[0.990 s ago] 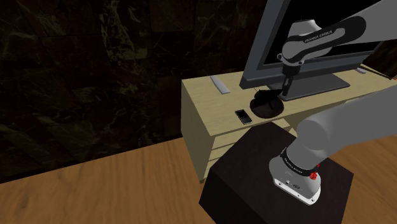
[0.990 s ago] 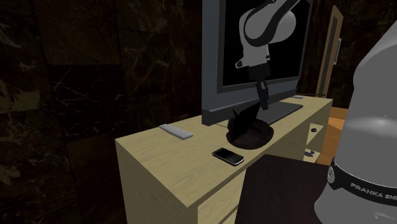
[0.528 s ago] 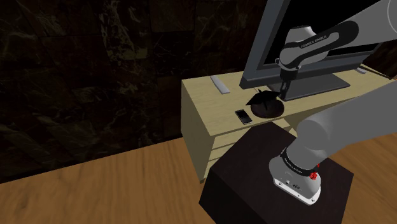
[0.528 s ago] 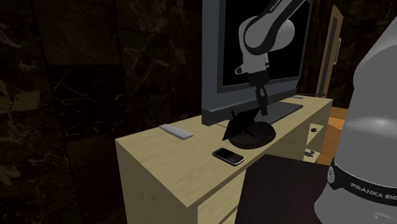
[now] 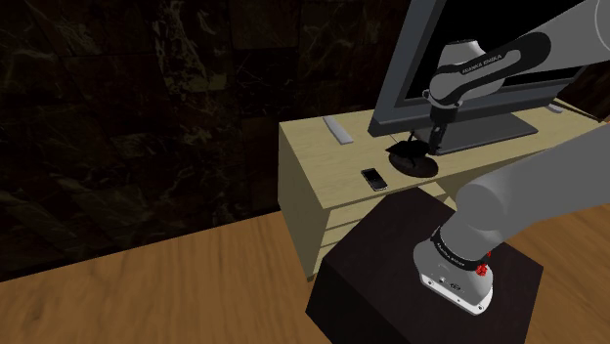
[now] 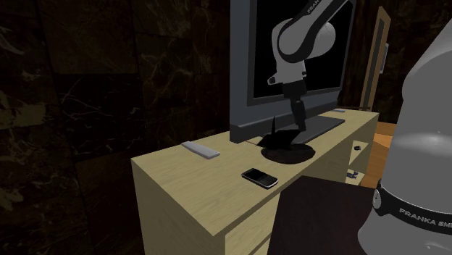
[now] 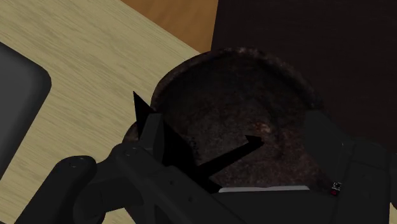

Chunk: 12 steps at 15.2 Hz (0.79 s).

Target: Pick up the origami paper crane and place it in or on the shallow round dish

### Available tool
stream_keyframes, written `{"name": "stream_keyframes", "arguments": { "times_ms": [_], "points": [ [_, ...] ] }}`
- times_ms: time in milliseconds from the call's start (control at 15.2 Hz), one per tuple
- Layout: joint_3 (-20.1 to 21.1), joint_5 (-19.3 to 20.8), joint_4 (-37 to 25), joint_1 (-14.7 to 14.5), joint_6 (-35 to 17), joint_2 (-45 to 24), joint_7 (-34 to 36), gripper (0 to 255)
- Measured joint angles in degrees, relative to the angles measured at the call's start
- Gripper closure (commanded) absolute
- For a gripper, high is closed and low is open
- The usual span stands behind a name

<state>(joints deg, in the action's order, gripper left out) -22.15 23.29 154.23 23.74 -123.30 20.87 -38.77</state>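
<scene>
- The all-black two-finger gripper (image 5: 433, 140) was seen in the upper right of the shoulder view, pointed downward over a pale wooden cabinet (image 5: 313, 161).
- In the wrist view the gripper (image 7: 235, 130) was shown with its fingers (image 7: 337, 153) standing well apart, and nothing was clasped between them.
- The small black folded-paper crane (image 7: 191, 149) was seen lying in the gap between the fingers. It lay close against one finger, though contact there could not be made out, and it was clearly separated from the other.
- The crane was placed over the near inner part of the shallow round dish with a dark brown, mottled surface (image 7: 254, 89), with one pointed wing reaching past the dish's rim over the pale wood.
- In the second exterior view the crane (image 6: 278, 139) was seen right of centre, low on the dish (image 6: 290, 155), just beneath the gripper (image 6: 298, 123).
- In the shoulder view the dish (image 5: 420, 167) was located on the cabinet top in front of a large flat black screen with a grey frame (image 5: 459, 68), and the crane (image 5: 401, 150) was seen at the dish's left side.
- A small black phone (image 5: 372, 179) was found lying flat just left of and below the dish, and a slim grey remote control (image 5: 338, 129) was seen further up and to the left on the cabinet.
</scene>
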Motion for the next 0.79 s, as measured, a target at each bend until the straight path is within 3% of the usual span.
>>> {"name": "stream_keyframes", "arguments": {
  "times_ms": [198,462,792],
  "points": [
    [0.2,-0.3,-0.5,-0.1,1.0,0.5,-0.1,0],
    [1.6,-1.7,-4.0,-0.8,7.1,3.1,-0.4,0],
    [2.0,-2.0,-4.7,-1.0,8.5,3.7,-0.4,0]
  ]
}}
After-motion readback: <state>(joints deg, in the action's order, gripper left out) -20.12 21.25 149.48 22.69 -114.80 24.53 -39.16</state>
